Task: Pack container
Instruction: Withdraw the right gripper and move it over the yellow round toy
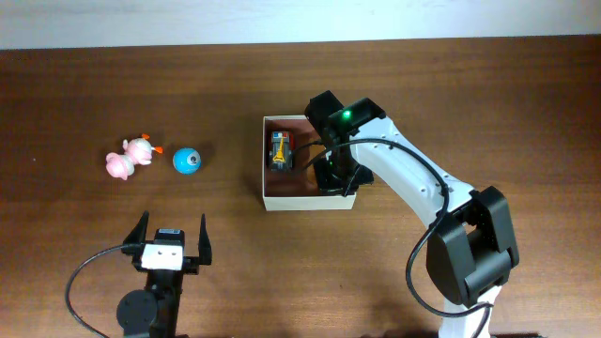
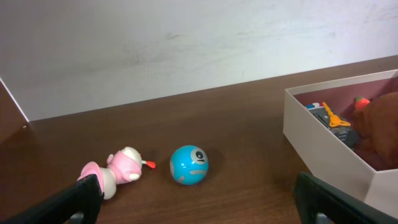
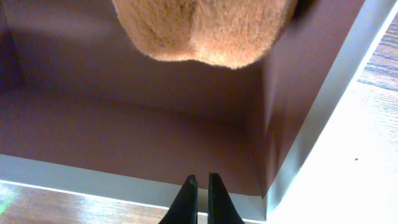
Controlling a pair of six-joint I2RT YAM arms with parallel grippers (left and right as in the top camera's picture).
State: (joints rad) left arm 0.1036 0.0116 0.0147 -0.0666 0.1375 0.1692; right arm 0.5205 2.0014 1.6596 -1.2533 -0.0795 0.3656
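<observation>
The container (image 1: 266,178), a square shallow box with cream-white walls and a reddish-brown inside, stands mid-table. It holds a yellow and black toy vehicle (image 1: 282,150) and a brown plush toy (image 3: 205,28). My right gripper (image 1: 333,174) hangs over the container's right side. Its fingers (image 3: 200,180) are shut with nothing between them, just above the container's wall (image 3: 93,171), and the plush lies beyond the tips. My left gripper (image 1: 172,242) is open and empty near the front edge. The container (image 2: 323,149) with the vehicle (image 2: 333,121) and plush (image 2: 379,121) also shows in the left wrist view.
A pink toy animal (image 1: 129,158) and a blue ball with a face (image 1: 187,161) lie on the table to the left of the container. In the left wrist view the pink toy (image 2: 115,171) and the ball (image 2: 189,165) lie just ahead of my left fingers (image 2: 202,211).
</observation>
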